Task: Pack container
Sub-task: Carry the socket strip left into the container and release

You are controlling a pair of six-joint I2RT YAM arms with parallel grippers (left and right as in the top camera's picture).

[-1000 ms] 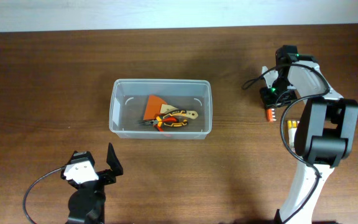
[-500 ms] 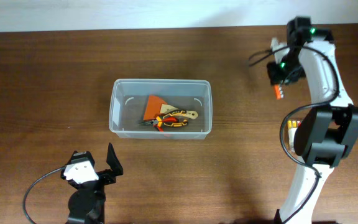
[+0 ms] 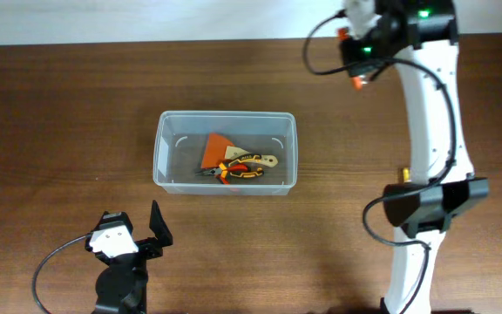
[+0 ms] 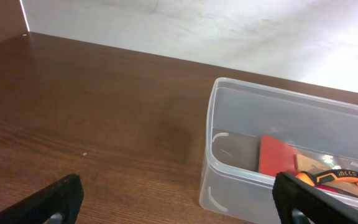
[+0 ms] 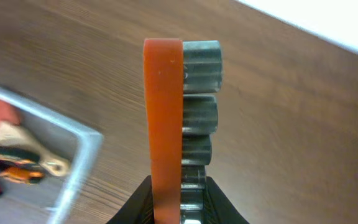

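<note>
- The container (image 3: 225, 164), a clear plastic bin with a thick rim, is seen standing on the brown wooden surface (image 3: 77, 105) near its middle, long side running left to right.
- Inside the container, an orange-bladed scraper (image 3: 217, 148) with a pale handle is seen lying on the floor, and a pair of pliers (image 3: 234, 172) with orange and black grips lies just beside it, toward the near wall.
- The right claw (image 5: 178, 205) is clenched on an orange socket rail (image 5: 164, 124). The rail is gripped at its lower end and points toward the wrist camera.
- A row of dark sockets (image 5: 201, 87) is carried along one side of the rail.
- In the overhead view, the right claw is found near the far edge of the surface, beyond the container's far right corner and apart from it.
- The left claw (image 3: 133, 235) is released, its fingers spread wide with nothing between them.
- It is placed near the front edge of the surface, to the front left of the container and well apart from it.
</note>
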